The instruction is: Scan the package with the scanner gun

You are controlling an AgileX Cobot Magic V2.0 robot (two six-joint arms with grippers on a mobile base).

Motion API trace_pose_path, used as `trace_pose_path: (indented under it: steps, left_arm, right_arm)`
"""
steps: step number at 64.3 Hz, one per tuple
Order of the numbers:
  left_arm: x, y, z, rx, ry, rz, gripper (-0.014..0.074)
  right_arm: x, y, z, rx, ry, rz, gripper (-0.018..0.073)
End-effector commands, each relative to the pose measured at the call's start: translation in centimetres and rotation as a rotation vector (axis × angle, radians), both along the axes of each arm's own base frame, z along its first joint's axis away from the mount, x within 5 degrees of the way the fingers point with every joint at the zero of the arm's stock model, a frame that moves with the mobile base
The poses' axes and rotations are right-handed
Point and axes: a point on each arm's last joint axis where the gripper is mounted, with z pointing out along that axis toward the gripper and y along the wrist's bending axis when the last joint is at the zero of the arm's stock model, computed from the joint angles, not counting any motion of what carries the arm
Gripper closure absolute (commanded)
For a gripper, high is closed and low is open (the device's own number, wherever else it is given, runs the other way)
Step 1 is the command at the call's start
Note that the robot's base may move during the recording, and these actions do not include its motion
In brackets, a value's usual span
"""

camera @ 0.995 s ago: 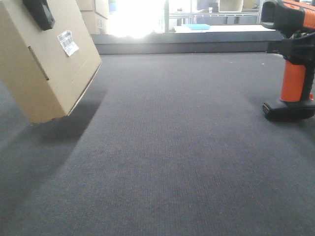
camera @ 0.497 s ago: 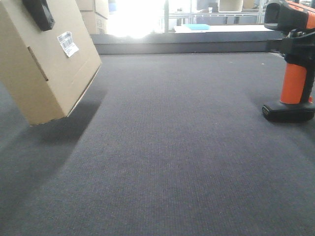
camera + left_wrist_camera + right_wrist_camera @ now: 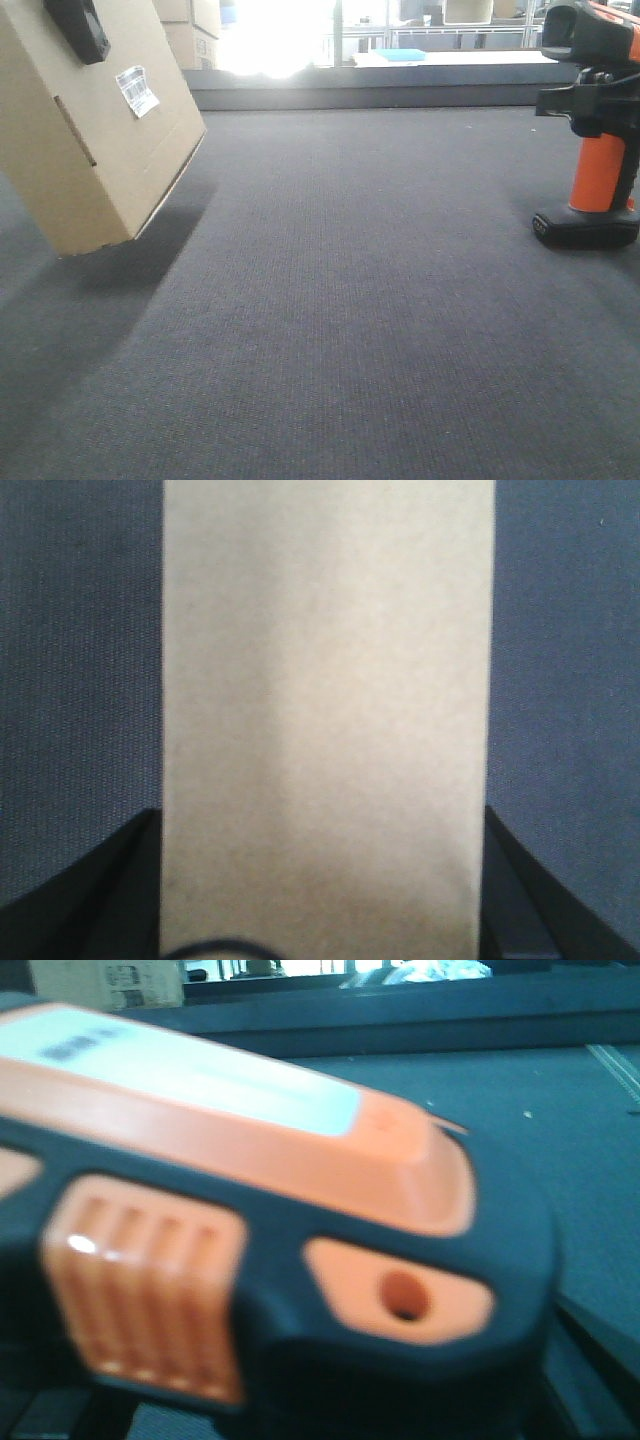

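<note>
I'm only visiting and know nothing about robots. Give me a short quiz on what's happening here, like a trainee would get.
1. True or false: the package lies flat on the table.
2. The handle of the scanner gun is: A) green, B) orange, C) white.
3. Which gripper holds the package?

Key
1. False. It is tilted, with its barcode label on a side face.
2. B.
3. The left gripper, with a finger on either side of the box. The right gripper is closed on the scanner gun.
</note>
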Motion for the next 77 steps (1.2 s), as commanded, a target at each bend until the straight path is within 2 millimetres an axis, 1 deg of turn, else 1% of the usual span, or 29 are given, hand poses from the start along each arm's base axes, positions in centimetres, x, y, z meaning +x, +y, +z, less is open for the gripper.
trace_pose_path:
  steps: [1,10,22,29,41,47,58,63,73,77]
  left_arm:
    - [-0.1,-0.2,0.6,-0.014,-0.031,-0.005,0.0508]
    - [-0.1,-0.2,0.6,-0.014,-0.031,-0.005,0.0508]
    - [-0.1,-0.2,0.6,-0.014,-0.033,-0.005,0.0508]
    - [-0.1,-0.2,0.6,-0.014,-0.033,-0.005,0.0508]
    - [-0.1,-0.2,0.6,-0.014,-0.033,-0.005,0.0508]
    - [-0.1,-0.2,0.6,-0.014,-0.033,-0.005,0.0508]
    - [-0.1,-0.2,0.6,-0.014,-0.033,-0.005,0.0508]
    - [-0.1,-0.2,0.6,-0.014,-0.033,-0.005,0.0508]
    - [-0.1,-0.2,0.6,-0.014,-0.033,-0.005,0.0508]
    - [-0.1,-0.2,0.6,-0.014,-0.033,-0.005,0.0508]
  right_arm:
    - [0.0,-0.3,0.1,0.012,0.005,-0.028,-0.0006]
    - [-0.9,-0.2,0.3,0.015,-0.034,-0.024,-0.0006]
    - [-2.9,0.0,-0.7,0.020,-0.007,-0.022,-0.0006]
    - [-4.2,0.1,-0.8,0.024,-0.024,-0.019,-0.0006]
    - [-6.0,0.3,-0.5,0.023,-0.038,-0.017,-0.0006]
    - [-6.8,0.3,0.1,0.017,-0.051,-0.016,-0.0006]
    - [-8.3,0.4,1.4,-0.012,0.016,-0.021,0.0000]
    - [-9.1,0.4,2.4,-0.021,0.011,-0.029,0.0000]
    - [-11.1,0.3,4.8,-0.030,-0.057,-0.049,0.0003]
    - [-12.2,0.3,5.5,-0.035,-0.060,-0.059,0.0050]
